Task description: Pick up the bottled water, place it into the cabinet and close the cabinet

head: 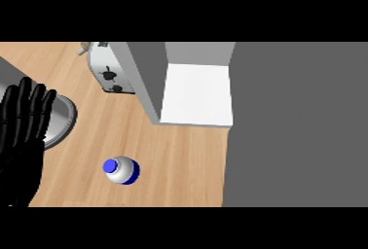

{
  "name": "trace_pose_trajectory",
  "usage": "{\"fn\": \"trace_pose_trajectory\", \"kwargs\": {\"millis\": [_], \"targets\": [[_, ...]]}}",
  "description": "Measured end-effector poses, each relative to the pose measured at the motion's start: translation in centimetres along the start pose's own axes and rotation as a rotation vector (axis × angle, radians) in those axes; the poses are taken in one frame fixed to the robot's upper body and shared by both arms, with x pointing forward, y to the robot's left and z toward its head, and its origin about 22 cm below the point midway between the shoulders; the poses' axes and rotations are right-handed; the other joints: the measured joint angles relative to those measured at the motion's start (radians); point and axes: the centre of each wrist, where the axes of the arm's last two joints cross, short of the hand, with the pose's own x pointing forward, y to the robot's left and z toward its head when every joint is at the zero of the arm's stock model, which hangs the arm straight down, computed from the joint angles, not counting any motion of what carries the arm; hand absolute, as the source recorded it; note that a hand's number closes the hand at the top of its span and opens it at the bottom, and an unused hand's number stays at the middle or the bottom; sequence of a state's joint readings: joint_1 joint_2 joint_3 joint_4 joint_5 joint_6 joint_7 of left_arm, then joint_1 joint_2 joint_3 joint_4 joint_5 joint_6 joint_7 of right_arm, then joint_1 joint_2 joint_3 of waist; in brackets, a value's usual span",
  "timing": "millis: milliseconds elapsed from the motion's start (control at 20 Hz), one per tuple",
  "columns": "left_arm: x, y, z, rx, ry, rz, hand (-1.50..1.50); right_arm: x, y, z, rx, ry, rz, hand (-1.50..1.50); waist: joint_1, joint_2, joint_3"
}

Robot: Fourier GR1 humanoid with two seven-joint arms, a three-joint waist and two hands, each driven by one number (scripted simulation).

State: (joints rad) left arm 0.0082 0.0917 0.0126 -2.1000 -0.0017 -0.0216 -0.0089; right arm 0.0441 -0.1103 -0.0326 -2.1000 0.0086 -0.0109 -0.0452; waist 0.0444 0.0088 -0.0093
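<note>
The bottled water stands upright on the wooden counter, seen from above as a pale round body with a blue cap. Behind it and to the right is the cabinet, its white inside showing and its grey door swung open on the right side. My left hand rests at the view's left edge with its fingers straight and pointing up, well to the left of the bottle and not touching it. My right hand shows in no view.
A metal bowl or pan lies partly under my left hand's fingers. A silver toaster stands at the back, left of the cabinet. The door's large grey surface fills the right side.
</note>
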Motion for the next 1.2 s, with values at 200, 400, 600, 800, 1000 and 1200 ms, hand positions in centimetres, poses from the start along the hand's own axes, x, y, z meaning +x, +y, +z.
{"fn": "trace_pose_trajectory", "kwargs": {"millis": [200, 400, 600, 800, 1000, 1200], "targets": [[1.0, -0.9, 1.5, 0.124, 0.005, -0.045, -1.50, 0.5, 0.6, 0.7, 0.042, 0.004, -0.017, -1.50, -0.026, -0.008, 0.006], [1.8, -1.7, 3.6, 0.316, 0.071, -0.033, -1.50, 1.2, 1.6, 1.8, 0.117, 0.035, -0.096, -1.50, -0.024, -0.014, 0.008], [3.5, -3.0, 5.2, 0.464, 0.132, 0.018, -1.50, 2.9, 2.4, 2.9, 0.201, 0.064, -0.176, -1.50, -0.032, -0.017, 0.009], [5.3, -4.8, 6.7, 0.527, 0.192, 0.058, -1.50, 5.0, 3.4, 3.7, 0.246, 0.077, -0.215, -1.50, -0.035, -0.016, 0.010], [5.7, -6.8, 8.0, 0.535, 0.263, 0.111, -1.50, 7.0, 4.1, 4.2, 0.255, 0.080, -0.229, -1.50, -0.035, -0.016, 0.011], [6.1, -8.0, 8.9, 0.542, 0.311, 0.139, -1.50, 8.0, 4.6, 4.4, 0.263, 0.091, -0.244, -1.50, -0.034, -0.016, 0.011]]}}
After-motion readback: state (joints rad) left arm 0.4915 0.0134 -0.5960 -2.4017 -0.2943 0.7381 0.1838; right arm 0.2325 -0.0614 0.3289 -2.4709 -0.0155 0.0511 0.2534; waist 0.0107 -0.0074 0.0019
